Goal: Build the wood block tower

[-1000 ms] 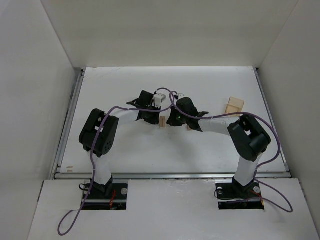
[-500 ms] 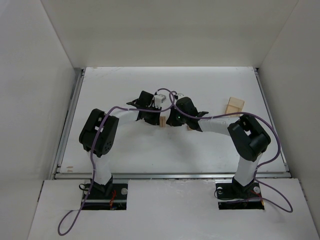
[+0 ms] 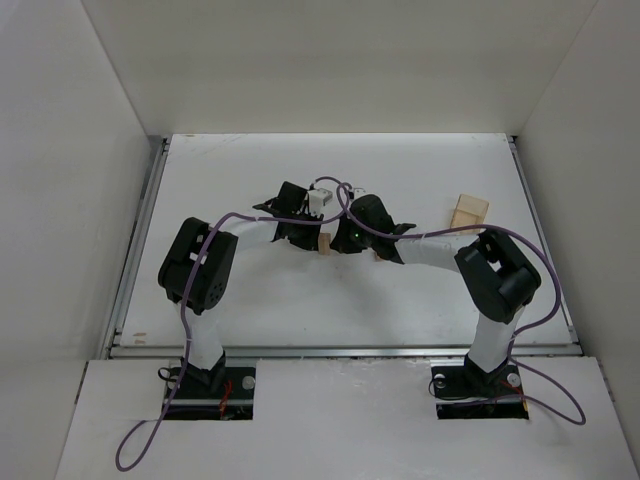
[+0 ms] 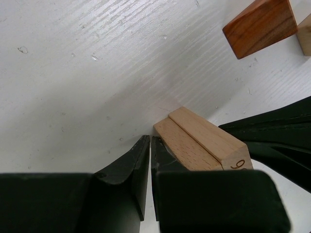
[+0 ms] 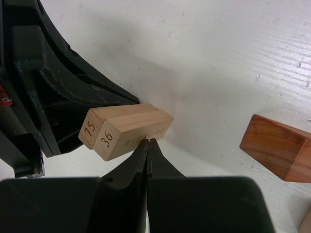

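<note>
Both jaws closed, flanking paired tan blocks [image 5: 127, 127], reddish-brown wedge [image 5: 275, 153] nearby

Pale blocks [image 5: 124, 128] just before right pincer [image 5: 147, 145], reddish block [image 5: 274, 148] nearby

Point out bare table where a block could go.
Bare: the table along its far edge, and the near strip before the front rail. Crowded: the centre, where the left arm's fingers and right arm's fingers, both shut, flank the paired pale blocks, reddish-brown block beside them.

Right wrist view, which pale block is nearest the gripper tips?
The block marked 36, right at the tips of the shut right gripper; the block marked 75 lies beyond.
</note>
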### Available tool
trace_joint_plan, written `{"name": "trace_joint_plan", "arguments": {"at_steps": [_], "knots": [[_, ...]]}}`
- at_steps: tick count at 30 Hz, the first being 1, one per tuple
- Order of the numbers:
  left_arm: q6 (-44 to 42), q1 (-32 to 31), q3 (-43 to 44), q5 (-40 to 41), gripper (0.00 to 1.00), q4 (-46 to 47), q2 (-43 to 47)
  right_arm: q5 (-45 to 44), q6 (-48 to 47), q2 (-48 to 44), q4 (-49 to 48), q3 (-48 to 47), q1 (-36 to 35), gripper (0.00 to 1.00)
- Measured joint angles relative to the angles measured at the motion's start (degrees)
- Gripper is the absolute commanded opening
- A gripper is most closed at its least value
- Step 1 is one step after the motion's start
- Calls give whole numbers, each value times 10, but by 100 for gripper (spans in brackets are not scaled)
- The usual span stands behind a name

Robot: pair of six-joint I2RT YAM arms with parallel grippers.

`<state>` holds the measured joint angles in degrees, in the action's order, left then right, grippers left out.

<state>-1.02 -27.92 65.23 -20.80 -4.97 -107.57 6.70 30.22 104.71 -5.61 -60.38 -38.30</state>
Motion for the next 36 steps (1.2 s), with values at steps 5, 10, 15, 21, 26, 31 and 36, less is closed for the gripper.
{"name": "trace_joint_plan", "arguments": {"at_steps": [5,10,15,21,26,31,36], "knots": [[0,0,0,0,5,-1,0,-2,0,0,0,0,0,0],[0,0,0,3,0,-5,0,-15,0,0,1,0,0,0],[1,0,-1,7,0,-5,1,-28,0,0,5,0,0,0],[1,0,-1,6,0,-5,1,-33,0,0,12,-10,0,0],[1,0,-4,-1,0,-4,2,-32,0,0,12,-17,0,0],[1,0,-9,-9,0,-4,5,-32,0,0,11,-19,0,0],[3,0,-9,-10,0,-4,5,-32,0,0,11,-19,0,0]]}}
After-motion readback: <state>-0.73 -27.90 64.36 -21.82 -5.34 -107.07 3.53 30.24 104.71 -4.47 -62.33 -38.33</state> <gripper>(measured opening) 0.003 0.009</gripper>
